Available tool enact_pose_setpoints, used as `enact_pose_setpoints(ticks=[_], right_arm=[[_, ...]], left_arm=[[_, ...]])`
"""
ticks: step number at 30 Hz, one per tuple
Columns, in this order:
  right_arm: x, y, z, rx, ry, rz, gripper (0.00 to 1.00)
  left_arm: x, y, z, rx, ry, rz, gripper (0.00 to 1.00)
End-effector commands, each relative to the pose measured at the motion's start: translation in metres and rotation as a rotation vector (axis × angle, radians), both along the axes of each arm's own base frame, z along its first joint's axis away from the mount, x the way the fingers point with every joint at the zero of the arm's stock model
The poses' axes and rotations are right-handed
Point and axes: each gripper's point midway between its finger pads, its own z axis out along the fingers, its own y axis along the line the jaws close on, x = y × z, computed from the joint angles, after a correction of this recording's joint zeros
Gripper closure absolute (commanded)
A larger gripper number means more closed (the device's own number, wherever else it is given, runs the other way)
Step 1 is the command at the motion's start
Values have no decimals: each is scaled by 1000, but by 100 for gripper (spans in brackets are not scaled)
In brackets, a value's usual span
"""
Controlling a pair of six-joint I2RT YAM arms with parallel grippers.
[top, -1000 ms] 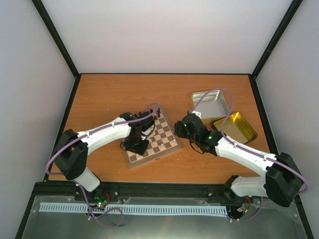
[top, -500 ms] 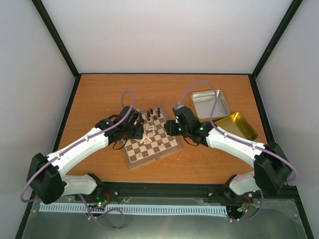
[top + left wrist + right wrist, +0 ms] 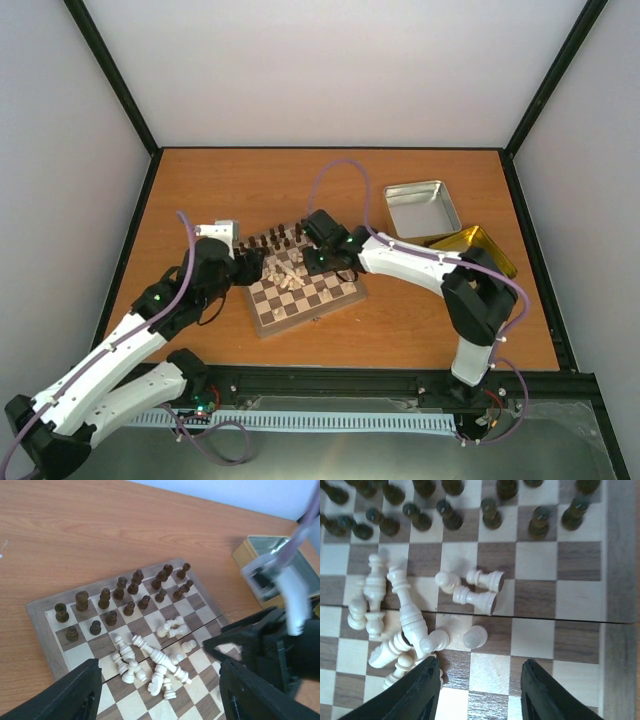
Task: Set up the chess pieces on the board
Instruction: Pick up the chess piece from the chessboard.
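Note:
The board (image 3: 330, 295) lies in the middle of the table. Dark brown chessmen (image 3: 120, 595) stand in two rows along its far side. The cream chess pieces (image 3: 287, 275) lie mostly toppled in a heap mid-board, also seen in the left wrist view (image 3: 155, 662) and the right wrist view (image 3: 402, 625). My left gripper (image 3: 245, 268) is open and empty at the board's left edge; its view looks down on the heap (image 3: 160, 700). My right gripper (image 3: 308, 258) is open and empty over the board, with a standing cream pawn (image 3: 475, 636) just ahead of the jaws (image 3: 480, 690).
A silver tin (image 3: 422, 207) sits at the back right, with a gold lid (image 3: 478, 250) beside it, also seen in the left wrist view (image 3: 280, 565). The right arm (image 3: 280, 645) reaches across the board's right side.
My left arm has lifted its gripper higher at the board's left edge. My right arm has stretched further left over the board.

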Motion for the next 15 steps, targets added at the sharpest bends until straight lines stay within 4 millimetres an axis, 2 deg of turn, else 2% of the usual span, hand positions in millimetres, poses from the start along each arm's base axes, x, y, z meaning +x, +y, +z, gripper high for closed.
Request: enact_pose_setpoints(ticks=[1, 3, 6, 10, 15], right_arm=[[-10, 12, -11, -61, 21, 60, 53], [-8, 19, -15, -53, 27, 68, 53], [2, 23, -22, -85, 20, 41, 55], [16, 26, -23, -115, -7, 3, 65], [17, 20, -28, -136, 4, -37, 73]], left_arm=[[-6, 5, 30, -7, -63, -24, 33], [-10, 16, 37, 21, -70, 5, 32], [-17, 23, 33, 35, -69, 10, 29], [-26, 20, 24, 6, -62, -29, 24], [-26, 17, 25, 6, -90, -55, 23]])
